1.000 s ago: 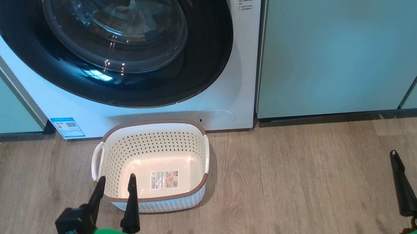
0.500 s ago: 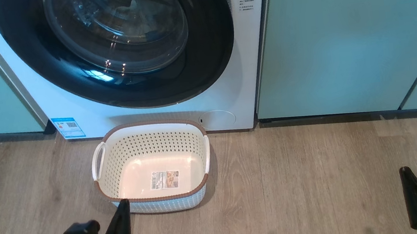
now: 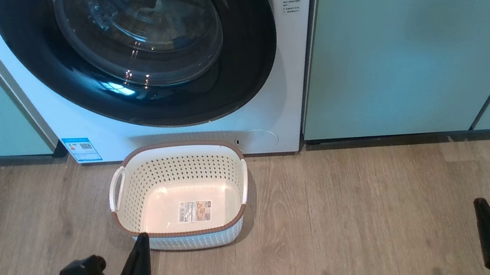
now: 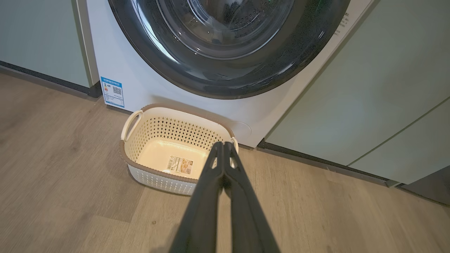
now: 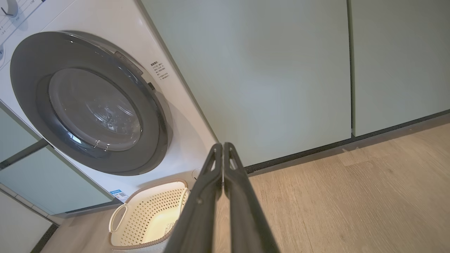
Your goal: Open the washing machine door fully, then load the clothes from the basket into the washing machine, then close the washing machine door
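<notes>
The door sits flush against the washing machine. The basket stands on the floor just in front, bare inside. Both arms' jaws are pressed together, holding nothing. Loading looks finished, so the next move is probably only to back away.

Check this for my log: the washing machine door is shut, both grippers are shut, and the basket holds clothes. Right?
No: the head view shows the basket empty, only a label on its floor. The washing machine door, left gripper and right gripper are shut.
</notes>
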Robot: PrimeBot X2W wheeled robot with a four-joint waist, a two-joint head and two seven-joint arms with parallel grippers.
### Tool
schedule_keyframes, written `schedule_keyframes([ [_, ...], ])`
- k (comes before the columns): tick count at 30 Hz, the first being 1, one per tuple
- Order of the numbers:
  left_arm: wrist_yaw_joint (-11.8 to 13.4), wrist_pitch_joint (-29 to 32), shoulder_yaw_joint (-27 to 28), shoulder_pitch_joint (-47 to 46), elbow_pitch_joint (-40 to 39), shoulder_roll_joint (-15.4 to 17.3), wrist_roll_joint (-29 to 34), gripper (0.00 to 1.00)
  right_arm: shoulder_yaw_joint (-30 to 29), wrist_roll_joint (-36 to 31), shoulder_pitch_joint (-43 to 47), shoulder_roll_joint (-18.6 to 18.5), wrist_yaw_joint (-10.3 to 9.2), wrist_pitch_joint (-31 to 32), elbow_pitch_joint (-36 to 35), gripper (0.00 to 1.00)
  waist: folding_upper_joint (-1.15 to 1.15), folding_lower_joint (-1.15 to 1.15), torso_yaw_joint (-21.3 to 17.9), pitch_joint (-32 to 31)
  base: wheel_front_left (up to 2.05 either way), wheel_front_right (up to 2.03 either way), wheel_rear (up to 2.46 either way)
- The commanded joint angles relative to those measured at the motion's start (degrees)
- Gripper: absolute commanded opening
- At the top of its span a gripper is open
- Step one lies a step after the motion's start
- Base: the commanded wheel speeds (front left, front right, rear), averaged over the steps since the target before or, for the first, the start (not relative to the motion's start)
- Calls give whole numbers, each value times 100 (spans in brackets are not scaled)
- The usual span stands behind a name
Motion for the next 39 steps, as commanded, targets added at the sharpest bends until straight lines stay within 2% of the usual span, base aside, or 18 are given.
schedule_keyframes([
  [1,-37,20,115,-259,-120,29,-149,0,4,176,-316,-97,-5,25,-144,0,0,0,3,-1,0,0,0],
  [39,-301,479,458,-597,196,-118,-2501,0,-15,2681,-745,-173,-10,540,226,0,0,0,71,-23,0,0,0],
])
